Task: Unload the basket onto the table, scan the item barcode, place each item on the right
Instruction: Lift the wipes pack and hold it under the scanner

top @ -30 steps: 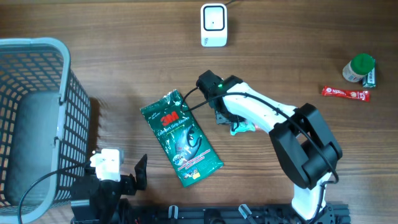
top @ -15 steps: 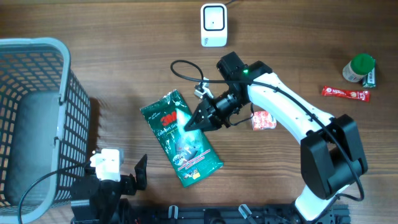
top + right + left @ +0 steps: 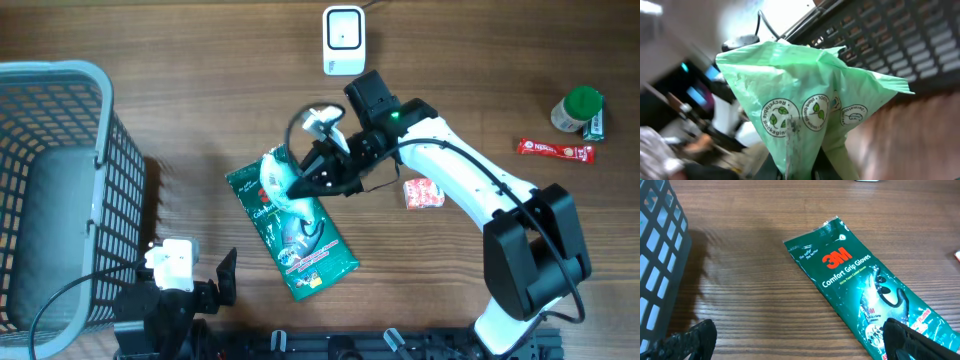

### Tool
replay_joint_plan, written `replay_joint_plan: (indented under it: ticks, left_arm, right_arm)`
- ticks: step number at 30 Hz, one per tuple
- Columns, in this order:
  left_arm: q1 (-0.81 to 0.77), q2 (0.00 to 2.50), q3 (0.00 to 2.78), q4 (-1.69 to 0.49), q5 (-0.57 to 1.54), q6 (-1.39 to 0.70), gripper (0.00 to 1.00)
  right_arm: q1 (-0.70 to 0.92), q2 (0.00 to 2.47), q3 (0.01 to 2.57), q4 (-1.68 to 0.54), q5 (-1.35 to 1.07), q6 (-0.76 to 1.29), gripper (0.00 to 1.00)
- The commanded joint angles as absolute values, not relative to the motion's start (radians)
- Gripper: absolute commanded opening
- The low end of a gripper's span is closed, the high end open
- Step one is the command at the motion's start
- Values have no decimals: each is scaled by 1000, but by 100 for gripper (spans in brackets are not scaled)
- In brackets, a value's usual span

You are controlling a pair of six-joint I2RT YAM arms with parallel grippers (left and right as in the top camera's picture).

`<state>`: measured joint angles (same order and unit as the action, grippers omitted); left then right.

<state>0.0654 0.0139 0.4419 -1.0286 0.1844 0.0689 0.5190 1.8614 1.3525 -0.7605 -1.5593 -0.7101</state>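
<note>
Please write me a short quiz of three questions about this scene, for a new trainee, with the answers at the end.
1. True or false: the right gripper holds the pale green packet.
2. Fill in: the dark green gloves pack bears the brand ____.
3. The left gripper has its jaws: A) open and empty B) shut on the pale green packet C) shut on the gloves pack.
Key: 1 true; 2 3M; 3 A.
</note>
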Motion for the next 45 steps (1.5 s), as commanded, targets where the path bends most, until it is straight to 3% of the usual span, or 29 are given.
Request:
replay_joint_plan:
  ticks: [1,11,20,25,29,32,39,45]
  left_arm:
    - [69,9,442,-1024,193,63,100]
    - [69,9,442,-1024,193,63,100]
    - [69,9,442,-1024,193,63,100]
    - [69,9,442,-1024,193,63,100]
    - [69,9,442,-1024,193,63,100]
    - [69,9,442,-1024,193,63,100]
    - [69,9,442,-1024,193,63,100]
    - [69,9,442,-1024,193,63,100]
  right_arm:
    - [532,1842,1367,-706,-1624,-979,5]
    - [525,1702,1367,-416,-1624,-968,5]
    - [522,1698,1366,-412,-1595,-893,4]
    - [537,1700,1366,-417,-1170,-439,4]
    - [560,1703,1366,-537,-437,-154,4]
    - [560,1706,1366,-575,-130,74,4]
    - [522,1844,1374,-465,-59,112,4]
    - [411,2126,1702,-427,-65,130,4]
